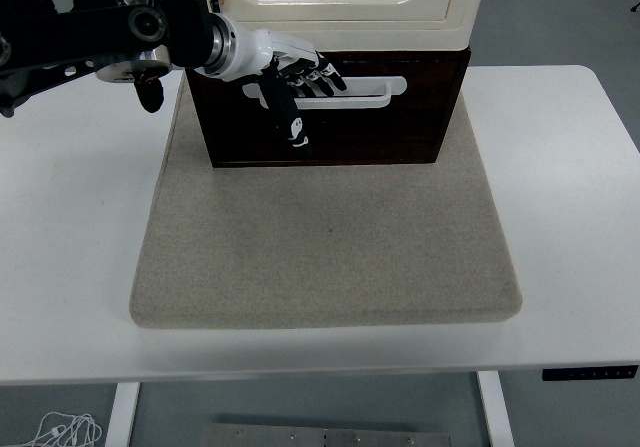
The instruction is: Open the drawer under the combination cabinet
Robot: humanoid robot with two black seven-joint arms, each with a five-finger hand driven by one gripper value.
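1. Your left hand (290,77) is at the drawer (325,107), up at the left end of the white handle (350,93); fingers (322,72) curled over the bar, thumb hanging down the dark front; still open, not clamped on the handle.
2. Drawer sits under the cream cabinet (345,2), at the far edge of the grey mat (325,242) on the white bench (560,197).
3. Drawer front looks about flush with the cabinet above; no gap showing; judge it shut.
4. Progress: reach done; the pull toward the near edge is all left.
5. Right hand not in view.
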